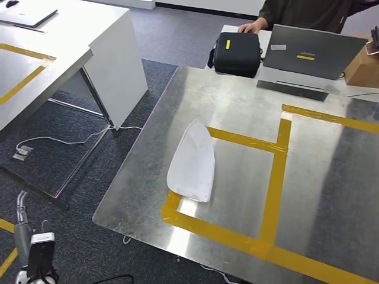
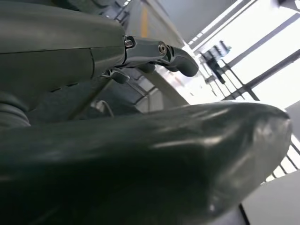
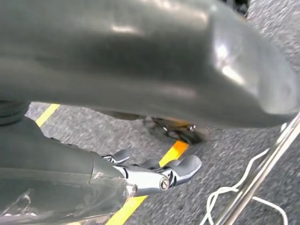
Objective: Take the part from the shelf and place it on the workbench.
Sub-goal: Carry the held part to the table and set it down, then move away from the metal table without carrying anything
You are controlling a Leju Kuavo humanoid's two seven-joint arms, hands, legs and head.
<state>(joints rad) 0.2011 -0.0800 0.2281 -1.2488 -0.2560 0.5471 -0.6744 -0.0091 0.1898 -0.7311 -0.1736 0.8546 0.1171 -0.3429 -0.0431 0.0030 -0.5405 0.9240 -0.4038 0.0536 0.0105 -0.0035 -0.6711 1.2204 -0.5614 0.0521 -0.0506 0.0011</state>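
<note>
Head view: white part (image 1: 192, 163) flat on workbench (image 1: 312, 171); wrist views: both robot hands (image 2: 155, 51) (image 3: 155, 176) empty, fingers apart.

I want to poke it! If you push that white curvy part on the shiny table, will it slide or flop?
The white part would probably slide easily, since it lies flat on the smooth, glossy metal workbench. It looks like a thin, curved shell holding its own shape, so likely stiff rather than floppy, and fairly light. Being low and wide, it seems unlikely to tip or roll.
</note>
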